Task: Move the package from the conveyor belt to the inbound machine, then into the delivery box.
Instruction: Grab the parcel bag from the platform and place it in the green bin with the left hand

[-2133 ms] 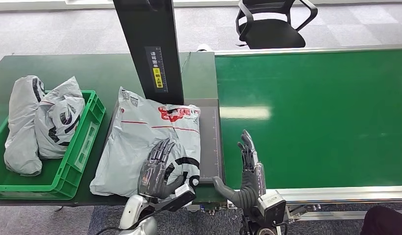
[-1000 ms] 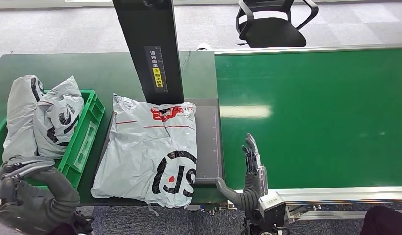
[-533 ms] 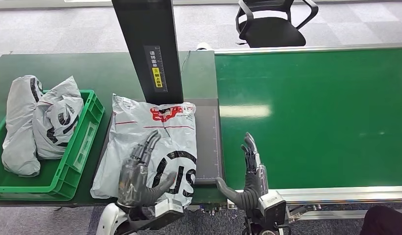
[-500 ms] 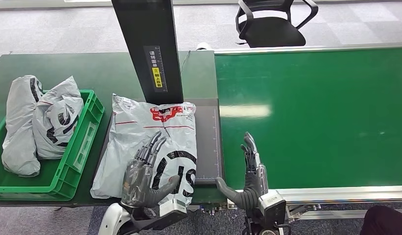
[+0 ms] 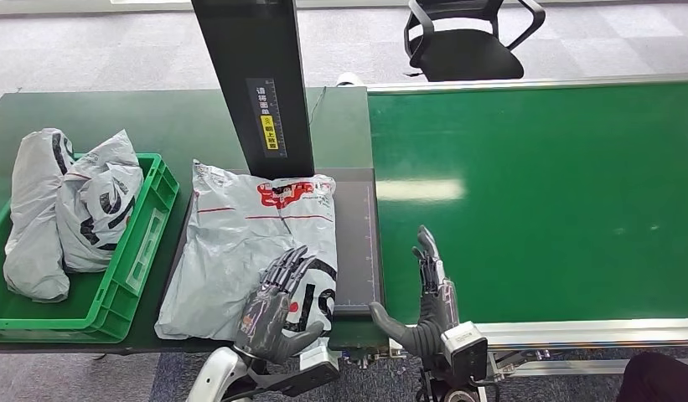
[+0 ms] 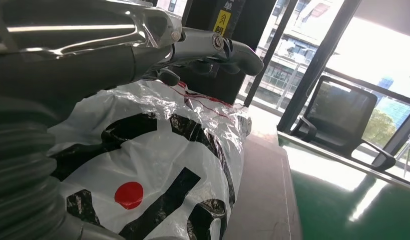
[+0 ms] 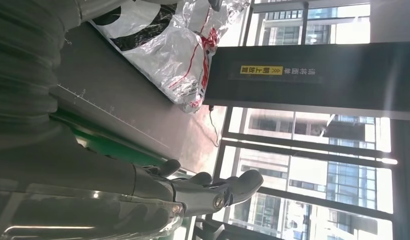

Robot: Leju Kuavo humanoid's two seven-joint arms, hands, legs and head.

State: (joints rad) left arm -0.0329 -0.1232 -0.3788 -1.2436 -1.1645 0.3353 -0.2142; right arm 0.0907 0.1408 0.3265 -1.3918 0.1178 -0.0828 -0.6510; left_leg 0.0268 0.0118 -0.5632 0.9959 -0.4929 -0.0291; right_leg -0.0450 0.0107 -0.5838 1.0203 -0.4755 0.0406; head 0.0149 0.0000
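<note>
Grey plastic mailer package with red stripe and black round logo (image 5: 252,243), lying flat on the dark grey scanning plate of the inbound machine (image 5: 359,243), under its black upright post with yellow label (image 5: 256,84). Left hand (image 5: 277,310) over the package's near corner, above the black logo, fingers (image 5: 292,266) spread and extended, clamped on nothing; cannot tell from the head view whether touching the plastic, and in the left wrist view raised just over the crinkled surface. Right hand (image 5: 428,293) at the near edge of the green conveyor belt (image 5: 533,201), just beside the plate, fingers straight and apart, thumb out toward the plate, holding nothing. Green plastic delivery box (image 5: 135,251) on the dark green table (image 5: 156,121), just left of the package; inside, two bulging grey plastic bags with black markings (image 5: 68,209), piled above the rim. Black office chair (image 5: 470,38) on the floor beyond the belt.
</note>
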